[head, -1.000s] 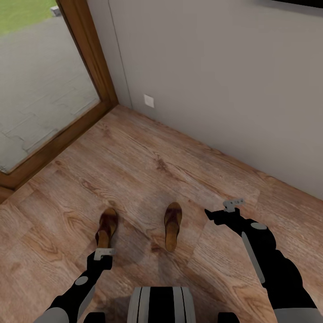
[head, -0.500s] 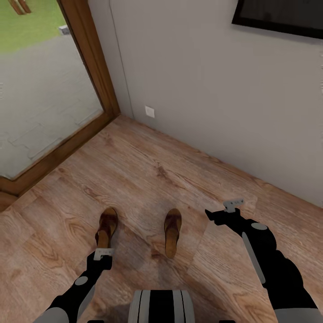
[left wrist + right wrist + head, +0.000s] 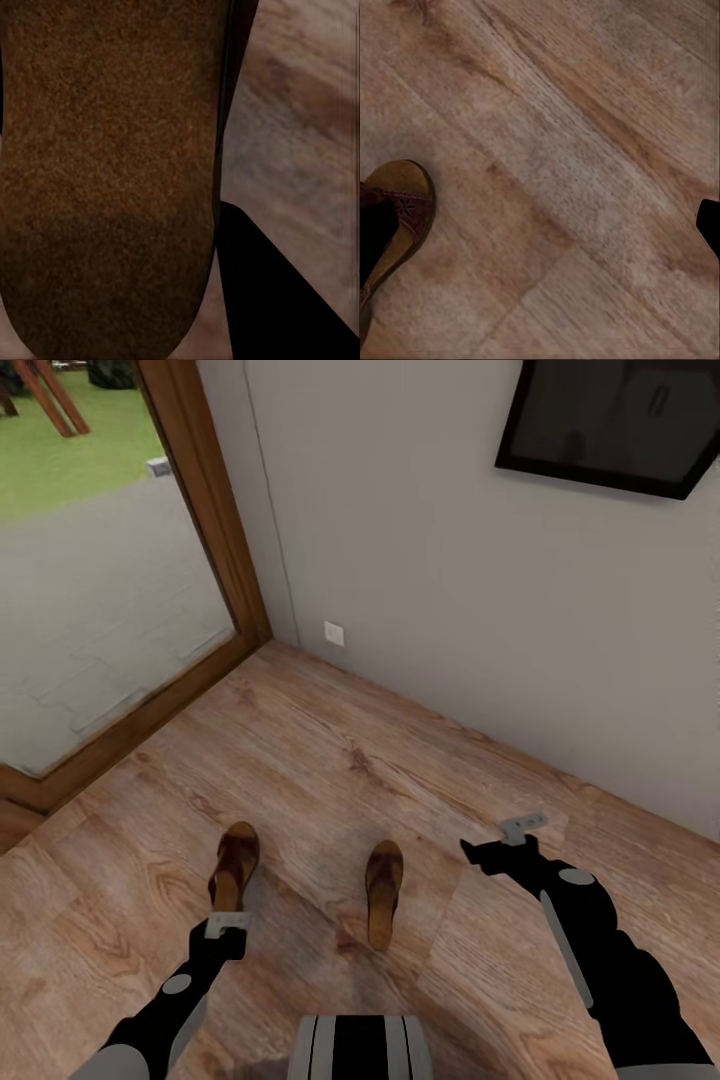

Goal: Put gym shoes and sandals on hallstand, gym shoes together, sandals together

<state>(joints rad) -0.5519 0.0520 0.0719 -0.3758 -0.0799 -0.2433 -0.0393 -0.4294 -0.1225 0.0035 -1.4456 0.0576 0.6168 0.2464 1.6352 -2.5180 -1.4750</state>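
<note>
Two dark brown sandals show in the head view over the wood-plank corridor floor point(image 3: 330, 760). My left gripper point(image 3: 228, 926) is at the heel of the left sandal point(image 3: 235, 865), shut on it. In the left wrist view that sandal point(image 3: 105, 172) is very close, with one dark finger point(image 3: 277, 300) beside it. The right sandal point(image 3: 384, 890) lies flat on the floor, toe pointing away from me. Its toe end point(image 3: 397, 217) also appears in the right wrist view. To the right of it my right gripper point(image 3: 490, 850) hovers open over bare planks, its fingertips point(image 3: 709, 225) far apart.
A glass door with a wooden frame point(image 3: 215, 530) stands at the left, meeting a grey wall point(image 3: 430, 580) in the corner. The wall carries a white socket point(image 3: 334, 632) and a dark framed panel point(image 3: 610, 425). My base point(image 3: 360, 1050) is at the bottom edge.
The camera has risen or tilted up, bringing more of the wall panel into view. The right sandal slid down the picture; the left sandal kept its place at my left gripper.
</note>
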